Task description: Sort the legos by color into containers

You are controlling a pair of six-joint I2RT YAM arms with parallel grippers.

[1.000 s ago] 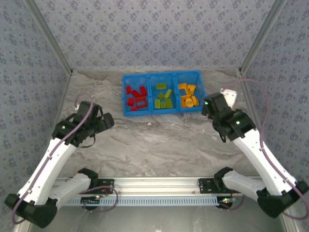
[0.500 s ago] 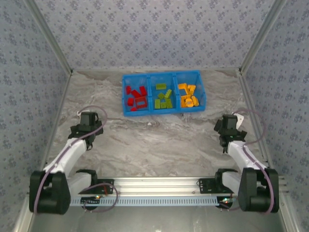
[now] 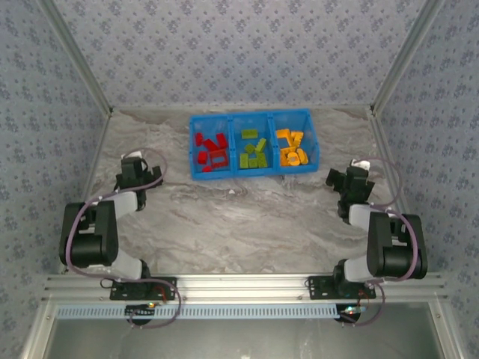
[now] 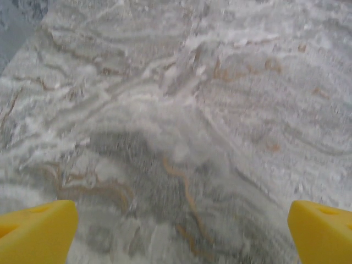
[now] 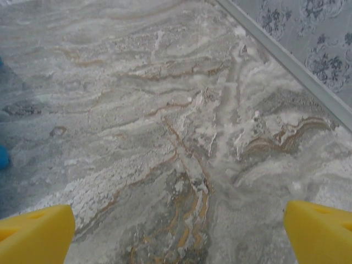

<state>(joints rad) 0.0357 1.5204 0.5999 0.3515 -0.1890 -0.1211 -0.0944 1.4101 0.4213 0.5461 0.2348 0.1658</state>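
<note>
The blue bin (image 3: 252, 117) stands at the back middle of the table, its three compartments side by side. Red legos (image 3: 212, 152) lie in the left one, lime green legos (image 3: 253, 152) in the middle one, orange-yellow legos (image 3: 292, 148) in the right one. My left gripper (image 3: 146, 178) hangs low over the table, left of the bin and apart from it. In the left wrist view it (image 4: 181, 236) is open, yellow fingertips (image 4: 38, 231) wide apart over bare marble. My right gripper (image 3: 334, 179) sits right of the bin, also open (image 5: 179, 234) with nothing between its fingertips (image 5: 319, 231).
Both arms are folded back over their bases at the table's near corners. The grey marbled tabletop (image 3: 239, 217) stretches between them. Patterned walls close in the left, back and right; the right wall's metal edge (image 5: 286, 60) runs near my right gripper. A blue bin corner (image 5: 3, 157) shows at left.
Both arms have drawn back from near the bin and folded down over their bases. The grippers now sit low at the table's sides. The legos in the bin have not moved.
</note>
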